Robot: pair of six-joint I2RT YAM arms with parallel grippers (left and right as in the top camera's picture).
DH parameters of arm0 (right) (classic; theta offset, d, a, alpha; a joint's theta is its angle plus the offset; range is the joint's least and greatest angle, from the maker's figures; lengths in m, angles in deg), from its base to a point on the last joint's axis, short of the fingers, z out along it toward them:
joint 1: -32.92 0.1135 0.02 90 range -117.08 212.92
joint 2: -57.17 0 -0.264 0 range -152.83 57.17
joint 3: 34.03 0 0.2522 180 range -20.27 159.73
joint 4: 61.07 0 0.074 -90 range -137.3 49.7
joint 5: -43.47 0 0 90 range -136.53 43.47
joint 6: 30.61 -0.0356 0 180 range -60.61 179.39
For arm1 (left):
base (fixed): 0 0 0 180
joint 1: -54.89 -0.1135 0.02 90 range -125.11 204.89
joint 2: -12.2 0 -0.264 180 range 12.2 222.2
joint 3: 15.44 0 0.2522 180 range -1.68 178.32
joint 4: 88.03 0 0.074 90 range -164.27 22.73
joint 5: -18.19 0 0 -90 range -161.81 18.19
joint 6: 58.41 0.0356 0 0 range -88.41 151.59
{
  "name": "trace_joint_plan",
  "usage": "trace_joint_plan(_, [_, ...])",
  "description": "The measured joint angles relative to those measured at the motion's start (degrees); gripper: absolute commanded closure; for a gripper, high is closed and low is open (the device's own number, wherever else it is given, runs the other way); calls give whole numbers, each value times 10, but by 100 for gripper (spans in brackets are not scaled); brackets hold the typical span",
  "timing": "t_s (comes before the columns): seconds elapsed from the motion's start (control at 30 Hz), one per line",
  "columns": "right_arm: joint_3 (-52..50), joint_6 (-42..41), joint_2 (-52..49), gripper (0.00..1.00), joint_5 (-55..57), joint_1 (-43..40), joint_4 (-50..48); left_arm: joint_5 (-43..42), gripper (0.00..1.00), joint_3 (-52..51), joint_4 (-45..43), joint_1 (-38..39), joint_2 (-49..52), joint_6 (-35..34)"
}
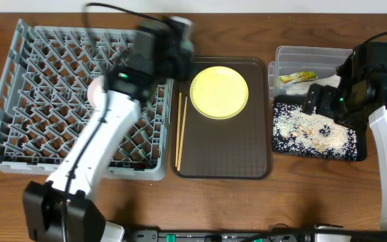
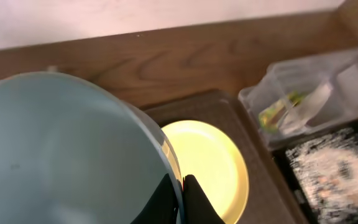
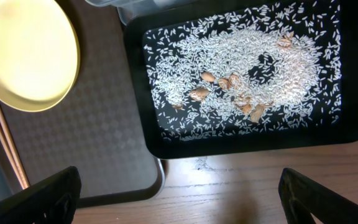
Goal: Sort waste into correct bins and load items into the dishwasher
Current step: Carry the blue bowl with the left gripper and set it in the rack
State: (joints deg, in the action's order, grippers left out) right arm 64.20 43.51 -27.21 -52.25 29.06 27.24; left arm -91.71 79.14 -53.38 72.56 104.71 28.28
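Left jaws pinch the light blue bowl [image 2: 61,155] by its rim for loading. Right jaws gape above the black tray [image 3: 241,147].

I see a wood-grain table [image 1: 247,33]; a grey plastic dish rack [image 1: 46,87]; a matt, finely textured brown serving tray [image 1: 227,148]; a smooth yellow plate [image 1: 219,92]; a clear plastic tub [image 1: 314,55]; a smooth light blue bowl [image 2: 55,155].

A brown wooden surface [image 1: 301,202] with visible grain fills the scene. Along its far edge runs a plain pale wall [image 2: 135,15]. The light is even and soft.
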Motion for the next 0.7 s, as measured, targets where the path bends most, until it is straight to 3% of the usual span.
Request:
trace_joint_plan(0.2, [0, 0, 0, 1, 0, 0, 0, -210, 92, 0, -59, -128, 8, -45])
trace_joint_plan(0.3, [0, 0, 0, 1, 0, 0, 0, -276, 92, 0, -89, -164, 22, -74])
trace_joint_plan(0.43, [0, 0, 0, 1, 0, 0, 0, -337, 92, 0, -126, -198, 55, -119])
trace_joint_plan(0.7, [0, 0, 0, 1, 0, 0, 4, -414, 93, 0, -245, -242, 150, -287])
